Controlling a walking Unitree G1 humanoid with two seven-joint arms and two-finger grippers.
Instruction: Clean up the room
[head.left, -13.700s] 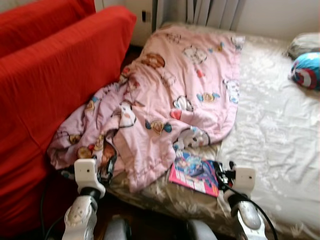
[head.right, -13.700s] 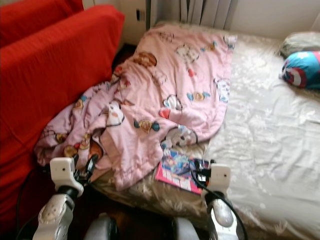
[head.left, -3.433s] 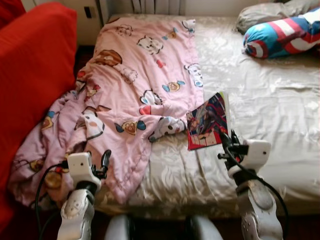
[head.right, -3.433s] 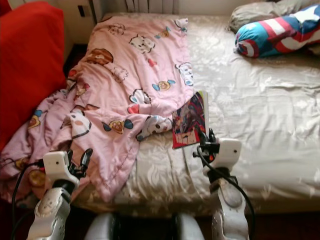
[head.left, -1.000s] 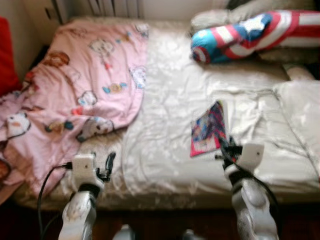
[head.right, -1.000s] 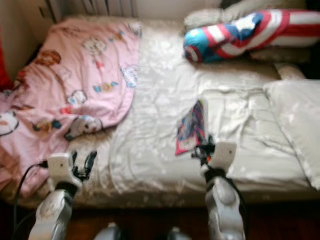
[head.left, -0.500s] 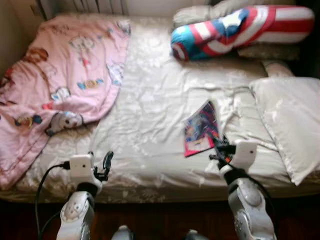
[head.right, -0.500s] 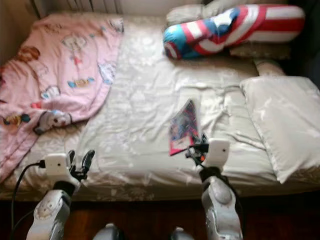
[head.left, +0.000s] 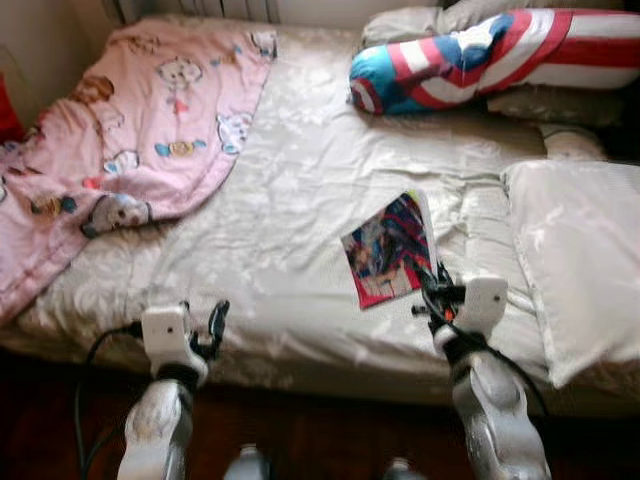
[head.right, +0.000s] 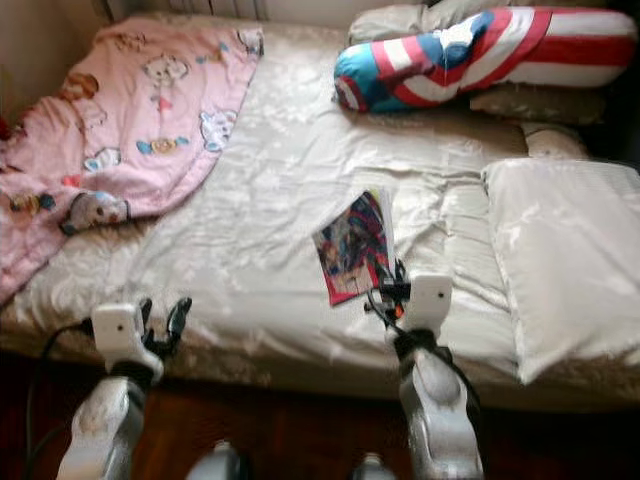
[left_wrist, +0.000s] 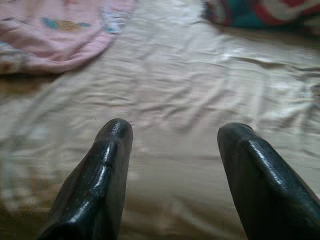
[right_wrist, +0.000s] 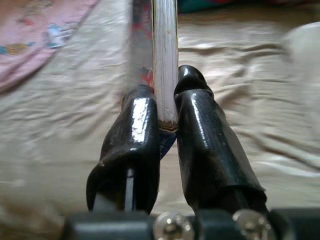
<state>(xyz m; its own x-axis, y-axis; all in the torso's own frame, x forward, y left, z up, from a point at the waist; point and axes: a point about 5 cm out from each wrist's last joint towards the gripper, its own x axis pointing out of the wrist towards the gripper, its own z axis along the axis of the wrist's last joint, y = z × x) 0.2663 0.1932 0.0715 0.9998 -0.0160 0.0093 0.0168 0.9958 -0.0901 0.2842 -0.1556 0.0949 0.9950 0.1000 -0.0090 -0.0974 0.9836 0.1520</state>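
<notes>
One thin colourful book (head.left: 388, 248) pinched in right gripper (right_wrist: 167, 112).

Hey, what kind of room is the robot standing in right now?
Most likely a bedroom: a bed with a cream sheet, a pink cartoon-print blanket at one end, and a white pillow beside a striped bolster cushion.
</notes>
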